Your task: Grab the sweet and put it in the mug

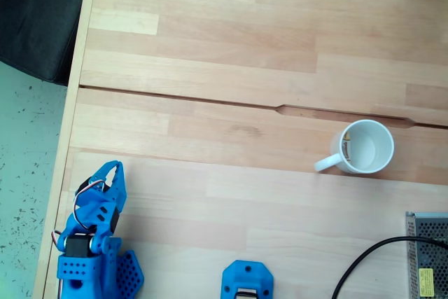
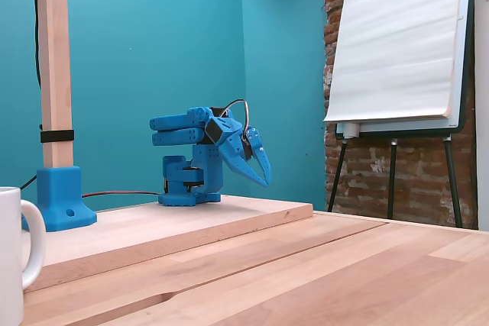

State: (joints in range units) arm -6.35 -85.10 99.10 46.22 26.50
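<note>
Seen from above in a fixed view, the white ceramic mug (image 1: 364, 146) stands upright on the pale wooden table (image 1: 231, 89), just below a dark groove (image 1: 210, 101) that runs across the boards, its small handle pointing down and to the left. Inside the mug, against the left wall, lies the sweet (image 1: 346, 148), a small pale thing with yellow-orange on it; the rest of the white interior is bare. Well apart from the mug, at the lower left corner of the table, the blue arm is folded up with its gripper (image 1: 112, 173) pointing up the picture, away from the mug and touching nothing. In the other, low fixed view the gripper (image 2: 263, 177) hangs tilted downward above a raised wooden board (image 2: 191, 223), its two pointed jaws close together with nothing between them. The mug (image 2: 15, 257) shows at the left edge of that view, handle turned to the right, far from the arm
</note>
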